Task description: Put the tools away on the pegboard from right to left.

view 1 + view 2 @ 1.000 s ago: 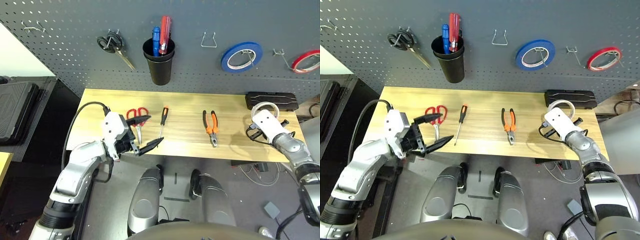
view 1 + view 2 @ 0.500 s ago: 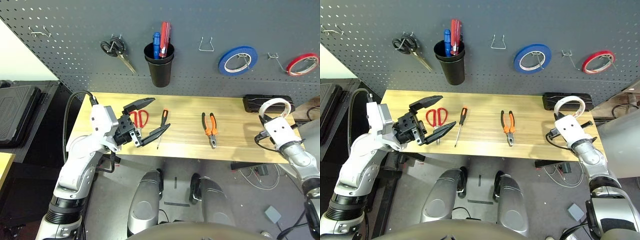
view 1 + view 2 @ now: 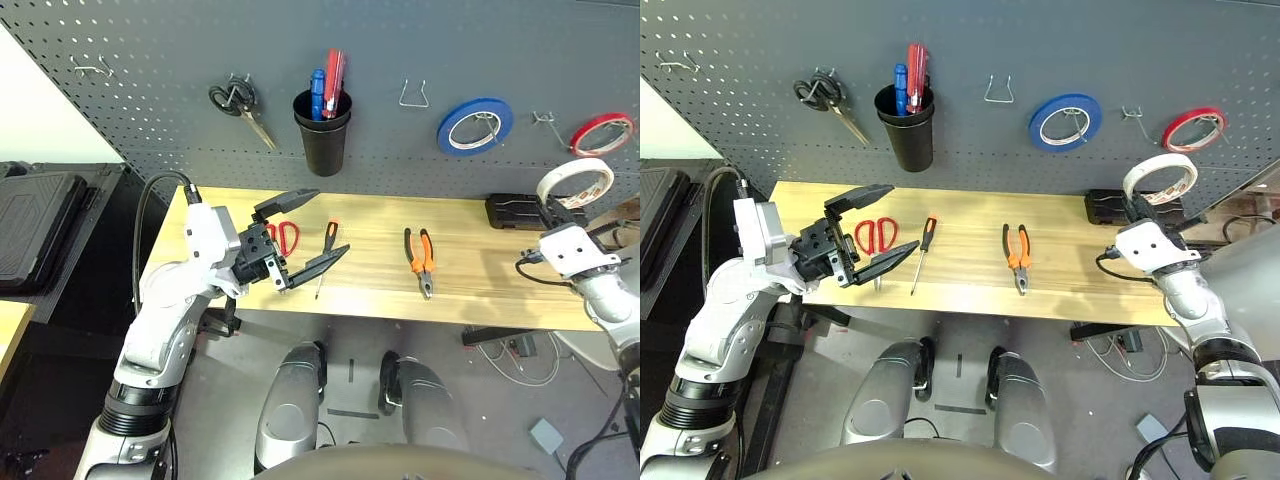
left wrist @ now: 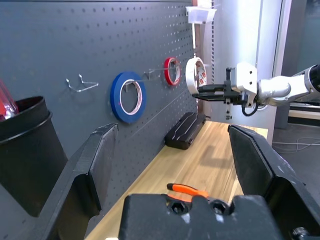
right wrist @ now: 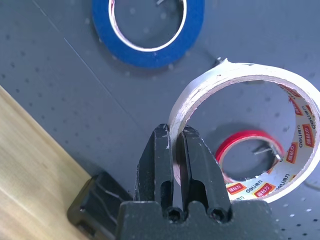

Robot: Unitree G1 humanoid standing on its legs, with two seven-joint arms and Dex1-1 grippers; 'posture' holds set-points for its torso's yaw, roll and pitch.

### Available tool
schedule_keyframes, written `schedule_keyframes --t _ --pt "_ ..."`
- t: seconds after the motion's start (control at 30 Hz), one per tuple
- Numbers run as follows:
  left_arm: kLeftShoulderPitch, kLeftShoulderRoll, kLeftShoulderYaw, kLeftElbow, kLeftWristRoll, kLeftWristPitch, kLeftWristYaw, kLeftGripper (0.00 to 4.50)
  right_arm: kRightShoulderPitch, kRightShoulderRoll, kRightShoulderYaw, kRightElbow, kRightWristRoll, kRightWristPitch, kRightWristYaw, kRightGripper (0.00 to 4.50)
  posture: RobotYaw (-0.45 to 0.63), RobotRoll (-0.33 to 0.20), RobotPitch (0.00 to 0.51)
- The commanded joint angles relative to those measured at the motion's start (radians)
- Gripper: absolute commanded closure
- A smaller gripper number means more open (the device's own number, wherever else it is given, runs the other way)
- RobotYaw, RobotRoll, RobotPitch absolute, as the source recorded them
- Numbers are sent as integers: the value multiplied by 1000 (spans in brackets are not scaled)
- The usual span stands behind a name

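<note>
- Raised off the bench since the earlier frames, the white tape ring (image 3: 1160,179) now stands at the right edge of the frame in front of the pegboard (image 3: 970,140), clenched by its band in the right gripper (image 5: 176,150), whose jaws pinch one wall of the ring
- Lifted too, the left gripper (image 3: 300,232) hangs with fingers spread wide and nothing between them, at centre left of the frame just above the red-handled scissors (image 3: 283,238)
- That reads as the first, rightmost tool on its way to a hook, with three left to do
- Untouched on the bench (image 3: 470,290), left to right: scissors, slim screwdriver (image 3: 325,250), orange-and-black pliers (image 3: 422,256)
- Partly hidden: the left gripper covers the scissors' blades
- Farther back, the blue tape ring (image 3: 1067,119) and red tape ring (image 3: 1193,129) each hang on a hook; a bare hook (image 3: 545,118) sits between them, which is probably the target, though it is too thin to judge
- Hard to tell: how near the white ring is to the board
</note>
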Motion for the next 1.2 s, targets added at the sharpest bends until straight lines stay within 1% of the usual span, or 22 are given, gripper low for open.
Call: schedule_keyframes --t 0.03,0.2,0.27,0.37,0.5,0.7,0.87,1.0,1.07,1.2 --pt "-8 2 -15 14 -10 7 -16 0 -15 -3 20 -2 -27 -13 -45 4473 273 0 116" --pt "-23 10 -18 21 -8 15 -22 0 -101 12 37 13 -23 19 -41 4473 268 0 112" --pt "-27 14 -22 25 -1 17 -25 0 -162 31 40 22 -6 45 -5 4473 268 0 108" --pt "-30 17 -28 30 6 15 -28 0 -215 50 39 49 14 99 45 4473 270 0 106" --pt "-32 17 -34 25 8 19 -20 0 -307 74 36 113 38 218 128 4473 277 0 102" --pt "-32 19 -38 19 14 20 -11 0 -389 85 40 158 42 334 187 4473 293 0 98" --pt "-28 22 -38 14 18 22 -7 0 -431 106 33 184 58 433 227 4473 297 0 99" --pt "-27 24 -38 13 22 26 -5 0 -434 114 21 176 75 427 223 3286 299 0 102" --pt "-25 25 -39 12 25 29 -3 0 -410 115 15 165 89 388 222 2506 304 0 107" --pt "-9 37 -44 9 34 37 -7 0 -298 112 0 141 119 240 190 955 305 0 117"
